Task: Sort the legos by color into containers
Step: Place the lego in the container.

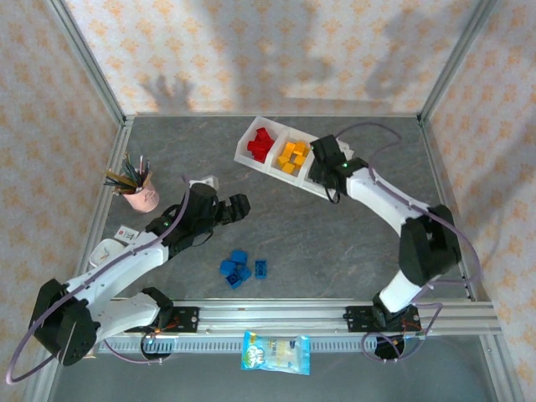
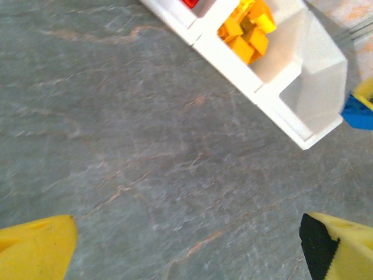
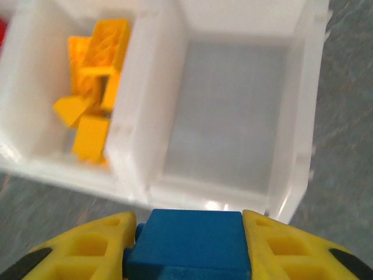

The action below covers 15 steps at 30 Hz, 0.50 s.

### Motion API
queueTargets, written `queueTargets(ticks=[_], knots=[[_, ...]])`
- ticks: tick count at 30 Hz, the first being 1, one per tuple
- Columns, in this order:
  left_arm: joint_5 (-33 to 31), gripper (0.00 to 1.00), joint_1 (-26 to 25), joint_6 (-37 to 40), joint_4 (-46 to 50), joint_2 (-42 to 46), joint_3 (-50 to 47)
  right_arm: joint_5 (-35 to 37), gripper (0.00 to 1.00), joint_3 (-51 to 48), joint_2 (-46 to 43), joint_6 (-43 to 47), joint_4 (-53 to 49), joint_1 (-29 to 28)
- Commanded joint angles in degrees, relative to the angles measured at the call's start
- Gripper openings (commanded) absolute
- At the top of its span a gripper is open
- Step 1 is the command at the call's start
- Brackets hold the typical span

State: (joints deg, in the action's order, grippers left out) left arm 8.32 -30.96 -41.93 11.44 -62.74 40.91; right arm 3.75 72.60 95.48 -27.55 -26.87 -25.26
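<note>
At near rim of tray (image 3: 145, 186): right gripper (image 3: 189, 236) pinches blue brick (image 3: 186, 251), short of empty compartment (image 3: 233, 116); early release risks bounce off rim; left gripper (image 2: 186, 239) gapes wide, empty.

Tray (image 1: 249, 144), top view: the end compartment lies under the right arm (image 1: 377, 188), so its inside is hidden.
Blue brick (image 3: 192, 245), right wrist view: the lower part is cut by the bottom edge.
Right gripper (image 3: 189, 220): both fingers (image 3: 87, 251) are cut by the bottom edge.
Left gripper (image 2: 186, 233): the fingers are cut by the bottom edge.
Red brick (image 2: 191, 2): one corner visible, the rest is above the top edge.
Blue piece (image 2: 356, 114): cut by the right edge, shape not clear.
Blue legos (image 1: 239, 268): heaped, too small to count.
Packet (image 1: 276, 352): the print is too small to read.
</note>
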Motion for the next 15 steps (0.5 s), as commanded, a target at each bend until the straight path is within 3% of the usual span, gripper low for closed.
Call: queueTargets(ticks=[1, 3, 9, 15], knots=[[1.03, 0.99, 0.32, 1.76, -5.91, -3.46, 3.4, 2.47, 0.41, 4.8, 6.11, 5.21, 1.98, 2.72], [1.58, 0.99, 0.36, 2.11, -6.8, -5.95, 4.61, 3.8, 0.42, 8.49, 9.87, 6.13, 1.89, 3.82], [1.78, 0.99, 0.3, 2.8, -8.32, -9.5, 6.28, 2.08, 0.61, 14.46, 14.07, 8.35, 2.15, 4.43], [1.53, 0.99, 0.32, 2.87, -7.25, -7.84, 5.61, -0.68, 0.63, 11.29, 9.07, 9.04, 1.65, 2.34]])
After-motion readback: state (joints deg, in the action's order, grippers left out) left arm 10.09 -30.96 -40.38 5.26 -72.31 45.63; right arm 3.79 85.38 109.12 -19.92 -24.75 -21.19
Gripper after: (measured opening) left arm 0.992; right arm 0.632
